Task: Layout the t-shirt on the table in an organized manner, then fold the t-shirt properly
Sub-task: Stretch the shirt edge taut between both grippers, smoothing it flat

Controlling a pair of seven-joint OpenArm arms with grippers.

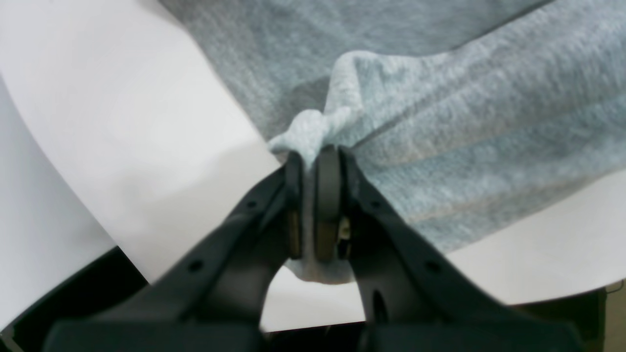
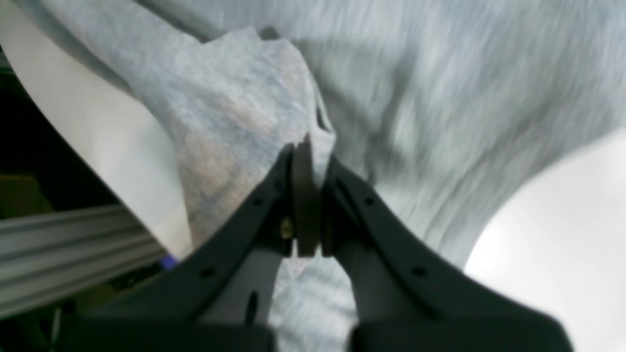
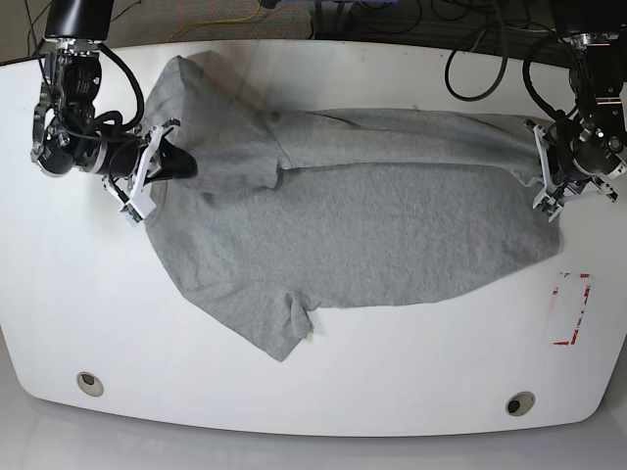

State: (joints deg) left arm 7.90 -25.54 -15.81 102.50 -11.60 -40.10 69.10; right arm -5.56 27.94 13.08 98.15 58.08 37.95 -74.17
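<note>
The t-shirt [image 3: 353, 220] is a light heather-grey cloth spread across the middle of the white table [image 3: 294, 392], stretched sideways between the two pincers, with one short sleeve [image 3: 284, 338] pointing toward the near edge and a second sleeve [image 3: 201, 88] folded up toward the far edge; no lettering shows on the side facing up, and soft creases run along its length. In the left wrist view, the left pincer [image 1: 315, 159] has its jaws pressed together on a bunched edge of the cloth, a small tuft poking out beyond the tips and a scrap hanging behind them, the rest of the shirt fanning away ahead. In the right wrist view, which is blurred, the right pincer [image 2: 308, 151] is likewise clamped on a fold of the shirt, with cloth draped to both sides of the tips and more of it just beyond.
</note>
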